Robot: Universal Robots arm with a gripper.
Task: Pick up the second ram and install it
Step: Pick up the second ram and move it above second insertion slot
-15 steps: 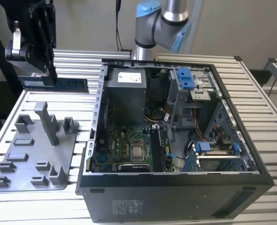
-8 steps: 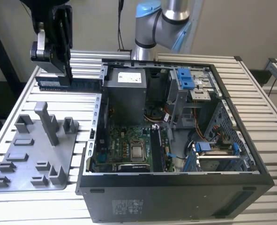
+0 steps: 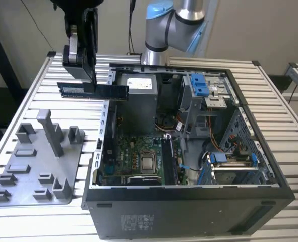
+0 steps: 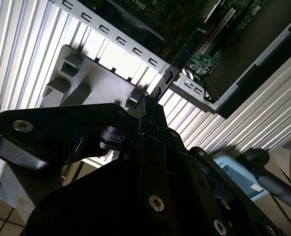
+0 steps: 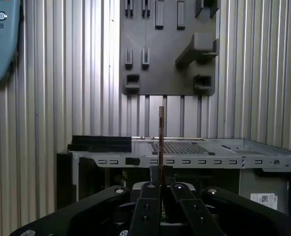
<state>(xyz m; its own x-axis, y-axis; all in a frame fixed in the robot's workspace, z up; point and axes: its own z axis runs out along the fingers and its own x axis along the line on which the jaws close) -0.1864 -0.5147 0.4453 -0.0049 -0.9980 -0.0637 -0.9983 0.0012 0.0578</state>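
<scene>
Jaws clamped on the second ram point(image 3: 113, 92), held level, seemingly above the computer case point(image 3: 189, 212) wall; grey tray point(image 3: 70, 157) beside.

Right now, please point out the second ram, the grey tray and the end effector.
second ram point(image 3: 101, 91), exterior view, middle of its flat side
grey tray point(image 3: 25, 181), exterior view, bare base
end effector point(image 5: 161, 172), first wrist view, between its fingertips

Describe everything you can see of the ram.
The ram is a thin, long, dark circuit-board stick with a bluish label toward one end. The gripper clamps it from above, holding it level and on edge in the air over the table, by a corner of the case. Nothing else touches it.
</scene>
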